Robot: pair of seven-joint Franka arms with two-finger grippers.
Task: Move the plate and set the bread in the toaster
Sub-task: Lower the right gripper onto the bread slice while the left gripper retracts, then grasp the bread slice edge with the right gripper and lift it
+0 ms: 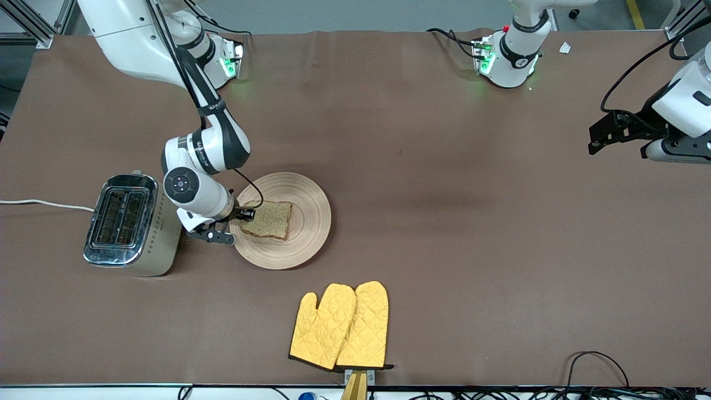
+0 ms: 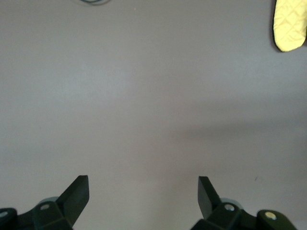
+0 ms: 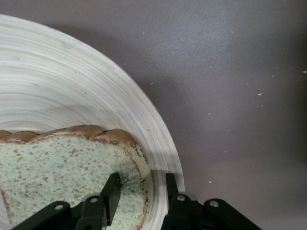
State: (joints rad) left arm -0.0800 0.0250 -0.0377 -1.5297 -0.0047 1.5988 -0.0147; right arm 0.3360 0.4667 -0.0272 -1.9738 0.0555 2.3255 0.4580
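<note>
The light beige plate [image 1: 303, 247] lies on the brown table, with the slice of speckled bread [image 1: 270, 219] flat on it. The toaster [image 1: 119, 219] stands beside the plate toward the right arm's end, both slots empty. My right gripper [image 1: 247, 214] is low at the bread's edge nearest the toaster. In the right wrist view my right gripper [image 3: 142, 189] is open, one finger over the bread [image 3: 57, 163] and the other over the plate's rim [image 3: 163, 143], with the crust between them. My left gripper [image 1: 597, 136] is open and empty, waiting above the left arm's end of the table [image 2: 144, 191].
A pair of yellow oven mitts [image 1: 341, 325] lies nearer the front camera than the plate; one mitt shows in the left wrist view [image 2: 289, 24]. The toaster's white cord [image 1: 44, 203] runs off the table's edge at the right arm's end.
</note>
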